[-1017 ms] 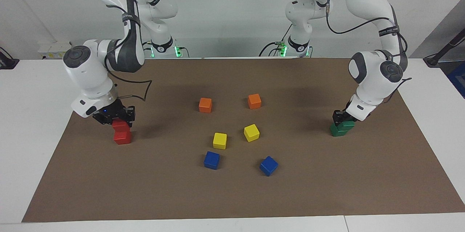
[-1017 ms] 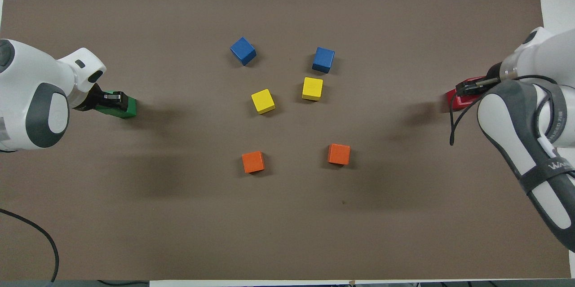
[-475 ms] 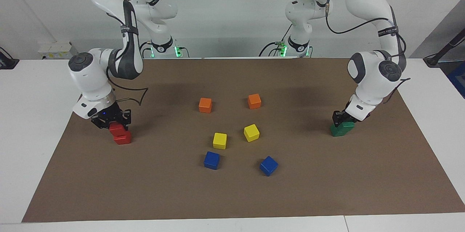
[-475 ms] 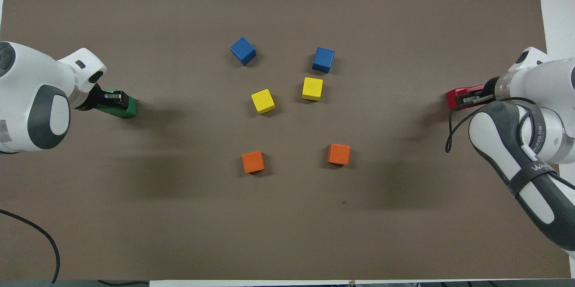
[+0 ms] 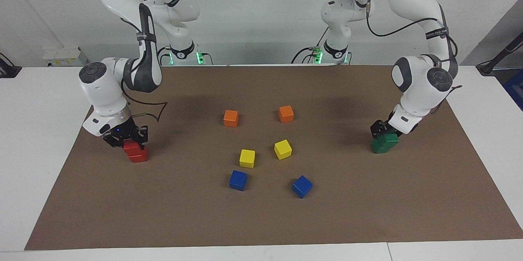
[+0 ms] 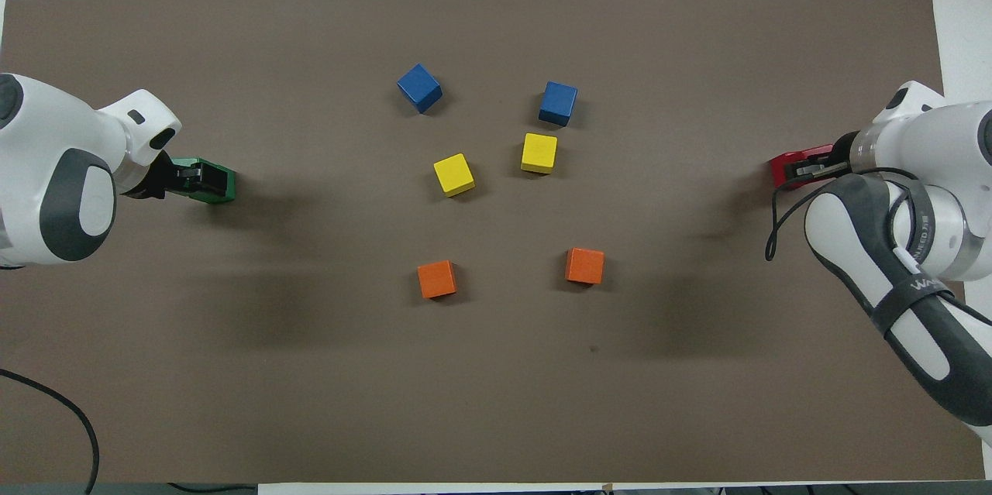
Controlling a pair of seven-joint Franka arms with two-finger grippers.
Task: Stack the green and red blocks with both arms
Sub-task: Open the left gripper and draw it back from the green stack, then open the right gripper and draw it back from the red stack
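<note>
Two red blocks stand stacked near the right arm's end of the mat. My right gripper (image 5: 131, 142) is shut on the upper red block (image 5: 131, 147), which rests on the lower red block (image 5: 139, 156). In the overhead view the right gripper (image 6: 806, 167) covers most of the red stack (image 6: 780, 168). Two green blocks stand stacked near the left arm's end. My left gripper (image 5: 383, 132) is open at the upper green block (image 5: 389, 139), which sits on the lower green block (image 5: 378, 147). From overhead the left gripper (image 6: 203, 178) covers the green stack (image 6: 225, 187).
Loose cubes lie on the brown mat (image 5: 261, 220) between the arms: two orange cubes (image 5: 231, 118) (image 5: 286, 114) nearest the robots, two yellow cubes (image 5: 247, 158) (image 5: 282, 149) farther out, and two blue cubes (image 5: 238, 180) (image 5: 302, 186) farthest.
My right gripper came down with the upper red block until it rests on the lower one. My left gripper opened and let go of the upper green block, leaving it on the lower one.
</note>
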